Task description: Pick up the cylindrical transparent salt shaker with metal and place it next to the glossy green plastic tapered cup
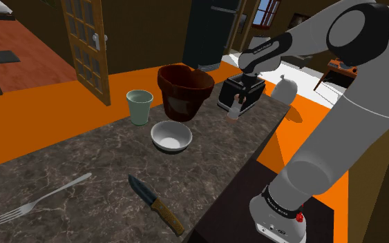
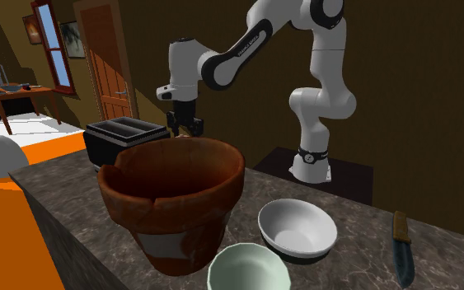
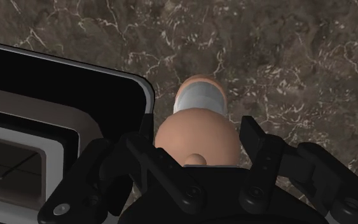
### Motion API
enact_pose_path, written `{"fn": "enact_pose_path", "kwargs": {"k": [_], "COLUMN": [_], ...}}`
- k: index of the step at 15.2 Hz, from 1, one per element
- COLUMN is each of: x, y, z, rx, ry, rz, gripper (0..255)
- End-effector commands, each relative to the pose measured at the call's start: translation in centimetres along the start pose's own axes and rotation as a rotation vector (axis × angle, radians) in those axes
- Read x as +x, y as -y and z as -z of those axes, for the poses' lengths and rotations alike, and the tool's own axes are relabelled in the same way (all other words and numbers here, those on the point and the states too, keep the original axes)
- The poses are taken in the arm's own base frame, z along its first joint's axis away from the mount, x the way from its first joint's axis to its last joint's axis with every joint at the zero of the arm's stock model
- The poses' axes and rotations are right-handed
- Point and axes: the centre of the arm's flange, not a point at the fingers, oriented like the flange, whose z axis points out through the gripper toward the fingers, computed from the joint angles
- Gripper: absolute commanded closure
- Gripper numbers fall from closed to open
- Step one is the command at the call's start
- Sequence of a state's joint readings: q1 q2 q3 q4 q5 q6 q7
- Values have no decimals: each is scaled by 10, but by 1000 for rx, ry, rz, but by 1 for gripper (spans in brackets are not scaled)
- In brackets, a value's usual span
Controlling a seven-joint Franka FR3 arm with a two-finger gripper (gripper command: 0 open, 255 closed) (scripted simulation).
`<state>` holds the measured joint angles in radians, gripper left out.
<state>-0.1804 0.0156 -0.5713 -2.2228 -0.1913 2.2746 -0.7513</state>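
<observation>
Arm pose: I rise from the dark box stand (image 1: pixel 238 190), fold at the elbow and reach out towards the black and silver toaster (image 1: pixel 241 92). My wrist is turned straight down. My black two-finger gripper (image 3: pixel 195 135) hangs just beside the toaster, on the side towards the counter's open middle.

Fingers: they stand apart. The second exterior view shows both prongs of the gripper (image 2: pixel 185 126) separated, just to the right of the toaster. In the wrist view one finger (image 3: pixel 140 147) sits on each side of the shaker's cap. I cannot tell whether either pad touches it.

Task item: the cylindrical salt shaker with a grey see-through body and a peach cap (image 3: pixel 198 118) stands upright on the counter. It is just beside the toaster's front corner, directly under my hand. The shoulder view shows the shaker (image 1: pixel 235 108) close against the toaster.

Surface: a dark marbled stone counter (image 1: pixel 82 166).
- A brown flowerpot with a chipped rim (image 1: pixel 184 90) is near the toaster.
- A pale green tapered cup (image 1: pixel 139 107) stands beyond the pot, well apart from the toaster.
- A white round bowl (image 1: pixel 171 135) lies in front of the pot.
- A wooden-handled knife (image 1: pixel 156 205) and a silver fork (image 1: pixel 41 200) lie farthest from the toaster.

Room: orange floor (image 1: pixel 310 110), brown walls, a panelled wooden door (image 2: pixel 110 62) and a red-framed window (image 2: pixel 53 45).
</observation>
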Motion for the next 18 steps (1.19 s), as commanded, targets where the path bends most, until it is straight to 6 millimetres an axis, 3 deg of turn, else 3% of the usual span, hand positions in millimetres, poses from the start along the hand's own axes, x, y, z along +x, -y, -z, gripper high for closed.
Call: {"fn": "enact_pose_path", "kwargs": {"k": [1, 3, 18], "x": [0, 0, -7], "y": [0, 0, -11], "z": [0, 0, 78], "rx": [0, 0, 0], "ry": [0, 0, 0], "rz": [0, 0, 0], "gripper": [255, 255, 255]}}
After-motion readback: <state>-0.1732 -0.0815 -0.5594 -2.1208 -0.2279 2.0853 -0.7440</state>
